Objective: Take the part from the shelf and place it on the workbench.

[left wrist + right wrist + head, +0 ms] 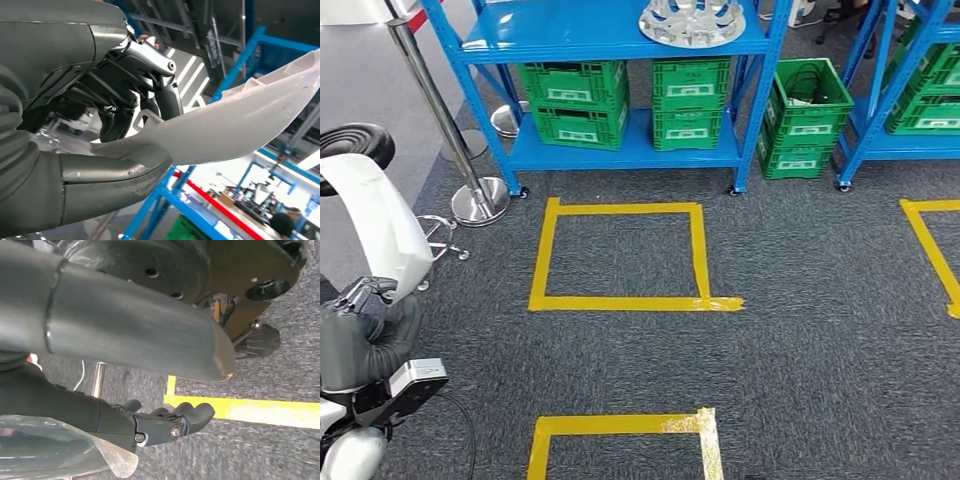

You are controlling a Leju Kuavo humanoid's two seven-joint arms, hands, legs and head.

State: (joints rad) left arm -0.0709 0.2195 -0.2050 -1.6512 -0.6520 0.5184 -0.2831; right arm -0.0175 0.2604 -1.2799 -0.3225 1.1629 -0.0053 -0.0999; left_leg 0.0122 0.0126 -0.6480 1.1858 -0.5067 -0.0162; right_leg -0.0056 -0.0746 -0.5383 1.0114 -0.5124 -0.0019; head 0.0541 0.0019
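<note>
The part (384, 225), a smooth, glossy white moulded panel with a long curved, tapering shape, sits at about 9 o'clock in the head view, held in the left hand (367, 322), whose grey ribbed cover and dark fingers (166, 100) are clamped on it; in the left wrist view the thick grey thumb lies along one face of the panel and the dark fingers press the other. The right hand (166, 422) hangs over the carpet with its dark fingers (192, 415) gently curled, close together and holding nothing, beside a strip of yellow tape. The floor (810, 330) is dark grey speckled carpet with a coarse looped texture, marked by yellow tape squares (622, 255), one around the centre and another at 6 o'clock. Beyond them, at 12 o'clock, stands a blue painted metal shelf (622, 40) carrying a silvery round cast piece (691, 20) with cut-outs on its upper level and green ribbed plastic crates (575, 103) with pale labels, too small to read, on the lower one. More green crates (803, 118) stand at 1 o'clock. A polished chrome post (441, 110) on a round base stands at 10 o'clock, near a black round stool seat (354, 145).
</note>
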